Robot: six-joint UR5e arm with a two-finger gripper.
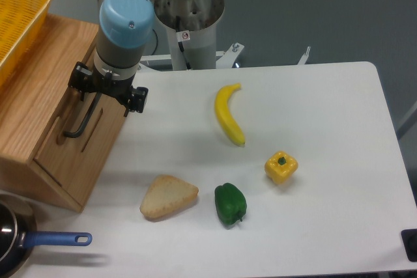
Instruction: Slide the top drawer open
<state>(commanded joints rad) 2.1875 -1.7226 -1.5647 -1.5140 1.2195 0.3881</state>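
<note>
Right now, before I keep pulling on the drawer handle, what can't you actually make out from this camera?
- Top drawer: how far out it stands is unclear from this angle, and its interior is not visible.
- Yellow basket: cut off by the left edge.
- Pan: cut off at the bottom-left corner.

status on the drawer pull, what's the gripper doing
Gripper at the upper end of the black bar handle, fingers open, not gripping it. Top drawer barely out, if at all. Bread nearest on table, off to the side.
</note>
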